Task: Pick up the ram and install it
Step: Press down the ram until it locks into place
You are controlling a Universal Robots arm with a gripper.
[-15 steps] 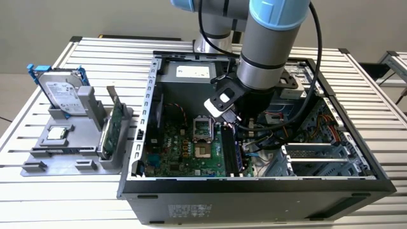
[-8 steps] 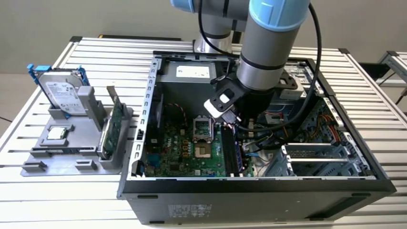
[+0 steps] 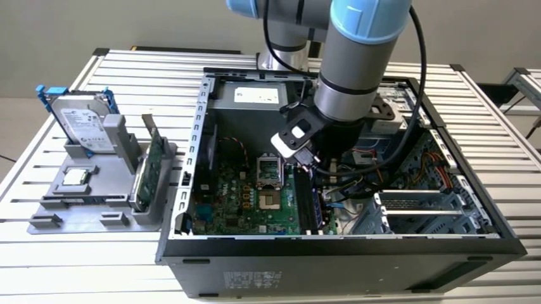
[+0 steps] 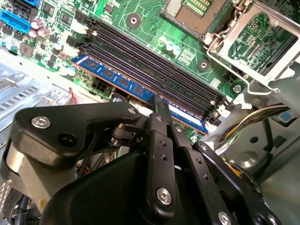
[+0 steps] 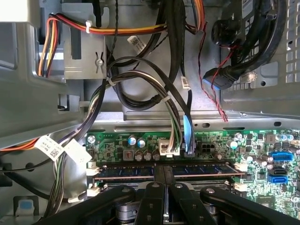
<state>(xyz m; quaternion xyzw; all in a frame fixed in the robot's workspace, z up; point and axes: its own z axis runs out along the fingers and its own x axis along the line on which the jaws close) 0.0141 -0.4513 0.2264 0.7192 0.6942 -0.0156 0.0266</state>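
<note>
The gripper [image 4: 159,104] was down inside the open computer case [image 3: 194,190], its black fingers [image 5: 161,180] drawn close together on the top edge of the ram [image 4: 119,80]. That ram, a blue-labelled stick, stood upright in the outermost memory slot, the one nearest the motherboard's [image 4: 140,21] edge, with the empty black slots [image 4: 154,65] running alongside it. In the first wrist view the fingers met right at the middle of the stick [image 5: 187,169], white slot latches at either end. Out on the exterior view's left, the grey parts tray [image 3: 50,212] held the silver hard drive [image 3: 85,123] and the green circuit card [image 3: 146,180], both upright, well apart from the arm [image 3: 351,76].
</note>
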